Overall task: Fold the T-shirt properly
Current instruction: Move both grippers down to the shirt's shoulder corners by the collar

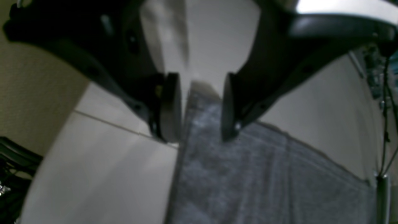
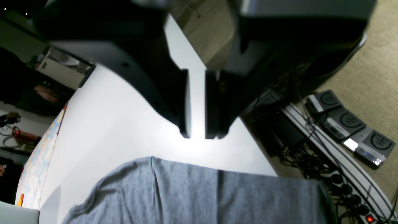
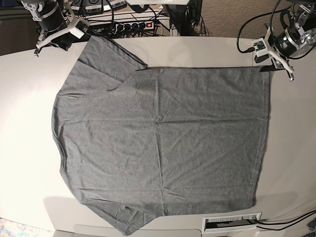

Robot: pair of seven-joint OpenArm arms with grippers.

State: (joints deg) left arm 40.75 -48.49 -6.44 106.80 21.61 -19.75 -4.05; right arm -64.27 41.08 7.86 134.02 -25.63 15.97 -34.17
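One T-shirt [image 3: 163, 143], plain heather grey, spread flat and face-up-or-down unclear on the pale table [image 3: 24, 148]; no container anywhere in view, nothing lying in or on the garment. Fills most of the table in the base view: one sleeve [image 3: 106, 59] angled toward the far left corner, the other sleeve [image 3: 129, 220] at the near edge, straight hem [image 3: 262, 133] running along the right side. Light creases across the cloth, one faint vertical fold line through the middle.

Two arms, one at each far corner. Left fingers [image 1: 200, 107] spread, a clear gap between the two pads, poised directly over the corner of the grey fabric [image 1: 248, 174]; nothing pinched, cloth visible between and below the pads, touching or not impossible to say through the blur. In the base view, that same gripper [image 3: 276, 60] just beside the hem's far corner.

Right fingers [image 2: 196, 104] parted by a narrow slit, bare white table showing through the gap, nothing held. Grey cloth edge [image 2: 192, 193] below them in the wrist view, apart from the tips. In the base view, right gripper [image 3: 54, 38] near the far sleeve, just off its edge.

Beyond the far edge: one power strip [image 3: 136, 24] with a red switch, tangled cables. One white slotted piece [image 3: 232, 222] at the near edge.
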